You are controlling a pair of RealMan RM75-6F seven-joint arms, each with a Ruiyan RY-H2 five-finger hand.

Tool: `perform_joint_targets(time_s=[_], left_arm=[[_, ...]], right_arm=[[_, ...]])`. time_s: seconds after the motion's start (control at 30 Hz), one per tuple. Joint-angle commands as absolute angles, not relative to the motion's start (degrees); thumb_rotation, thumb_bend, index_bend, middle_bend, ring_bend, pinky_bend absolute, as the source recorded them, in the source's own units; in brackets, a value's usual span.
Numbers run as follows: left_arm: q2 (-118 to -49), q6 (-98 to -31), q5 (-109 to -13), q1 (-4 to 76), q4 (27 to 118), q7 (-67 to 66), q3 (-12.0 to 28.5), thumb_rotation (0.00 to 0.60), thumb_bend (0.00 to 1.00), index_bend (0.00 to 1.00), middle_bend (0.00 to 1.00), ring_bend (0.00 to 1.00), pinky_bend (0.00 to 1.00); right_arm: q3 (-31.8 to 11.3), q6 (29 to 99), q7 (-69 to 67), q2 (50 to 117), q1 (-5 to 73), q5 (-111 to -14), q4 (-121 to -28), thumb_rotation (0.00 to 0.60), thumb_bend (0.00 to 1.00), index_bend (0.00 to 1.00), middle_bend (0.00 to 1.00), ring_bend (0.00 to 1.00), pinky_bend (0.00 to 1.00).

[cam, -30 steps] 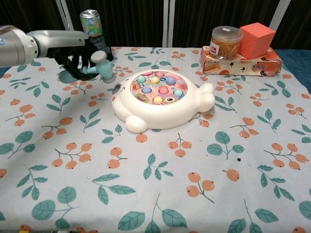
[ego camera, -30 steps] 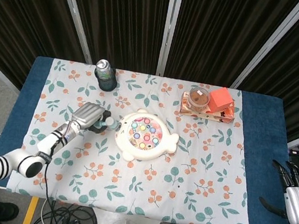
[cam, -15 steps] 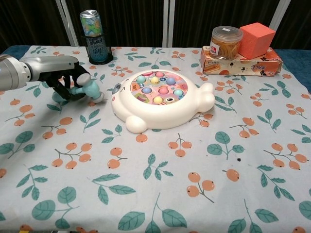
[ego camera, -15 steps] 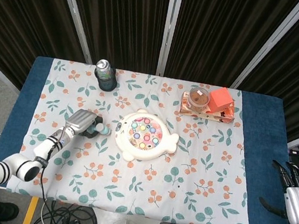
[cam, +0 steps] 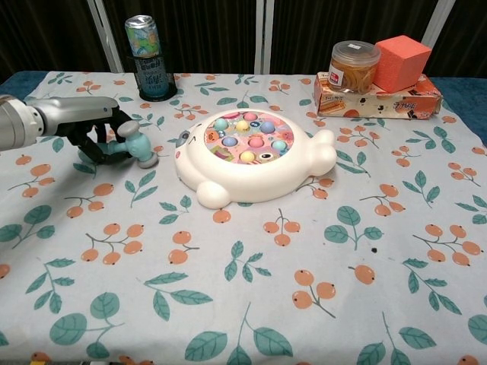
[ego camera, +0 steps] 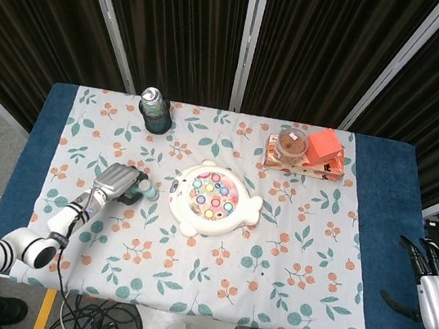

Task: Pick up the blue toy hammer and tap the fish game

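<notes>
Nearest, at four o'clock off the table's [ego camera: 358,235] right edge: right hand [ego camera: 432,291], fingers apart, holding nothing. Open patterned cloth across the whole near half. At nine o'clock of the fish game [cam: 255,156], low over the cloth: left hand [cam: 103,137] gripping blue toy hammer [cam: 133,146], head just beside the game's left rim. Farther: can [cam: 148,57] at eleven, jar [cam: 354,67] and orange block [cam: 401,62] on a box [cam: 377,97] at one.
</notes>
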State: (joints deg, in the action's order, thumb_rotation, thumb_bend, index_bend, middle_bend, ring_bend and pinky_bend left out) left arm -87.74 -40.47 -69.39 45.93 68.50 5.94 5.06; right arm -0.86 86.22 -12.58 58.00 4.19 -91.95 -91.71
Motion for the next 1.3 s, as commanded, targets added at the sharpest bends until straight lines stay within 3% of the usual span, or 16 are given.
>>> perform_joint_targets(time_s=[0.03, 0.23, 0.4, 0.53, 0.67, 0.9, 1.13, 1.3], left_arm=[[-87.6, -40.4, -69.4, 45.8, 68.6, 5.7, 5.1, 0.6, 0.38, 0.42, 0.36, 0.29, 0.44], [-87.2, -40.6, -69.7, 45.5, 69.5, 5.2, 5.2, 0.6, 0.31, 0.38, 0.33, 0.27, 0.43], [-86.2, -41.9, -70.0, 44.9, 71.0, 5.7, 5.9, 0.6, 0.25, 0.23, 0.23, 0.17, 0.41], [-84.2, -45.5, -71.1, 43.4, 73.4, 6.4, 6.6, 0.6, 0.24, 0.16, 0.16, 0.09, 0.26], [-80.3, -52.0, -72.3, 40.3, 77.5, 6.7, 7.4, 0.6, 0.23, 0.15, 0.14, 0.06, 0.15], [-72.9, -67.5, -70.7, 30.8, 84.2, 1.5, 7.8, 0.6, 0.21, 0.18, 0.16, 0.06, 0.14], [-68.8, -82.8, -72.7, 19.6, 89.0, -6.3, 3.7, 0.6, 0.2, 0.19, 0.17, 0.06, 0.09], [-66.9, -89.0, -74.8, 13.2, 92.5, -7.1, 0.7, 0.6, 0.2, 0.19, 0.16, 0.06, 0.09]], right_arm=[[-0.9, 86.3, -12.6, 58.0, 4.2, -92.0, -91.8, 0.6, 0.05, 0.05, 0.19, 0.0, 0.06], [-0.9, 86.4, -12.5, 57.9, 4.1, -92.0, -91.9, 0.6, 0.05, 0.05, 0.19, 0.0, 0.06], [-0.9, 86.7, -12.5, 57.9, 4.0, -92.1, -91.9, 0.6, 0.05, 0.05, 0.19, 0.0, 0.06], [-0.9, 86.8, -12.5, 57.7, 3.9, -92.1, -91.9, 0.6, 0.05, 0.05, 0.19, 0.0, 0.06], [-1.0, 86.9, -12.6, 57.4, 4.0, -92.1, -91.9, 0.6, 0.05, 0.05, 0.19, 0.0, 0.06], [-1.1, 85.7, -14.1, 56.4, 4.9, -92.2, -91.1, 0.6, 0.05, 0.05, 0.19, 0.0, 0.06], [-1.9, 86.7, -15.5, 57.5, 5.1, -92.3, -88.6, 0.6, 0.05, 0.04, 0.16, 0.0, 0.06], [-2.1, 88.3, -14.5, 58.7, 4.9, -93.2, -87.7, 0.6, 0.05, 0.04, 0.15, 0.0, 0.05]])
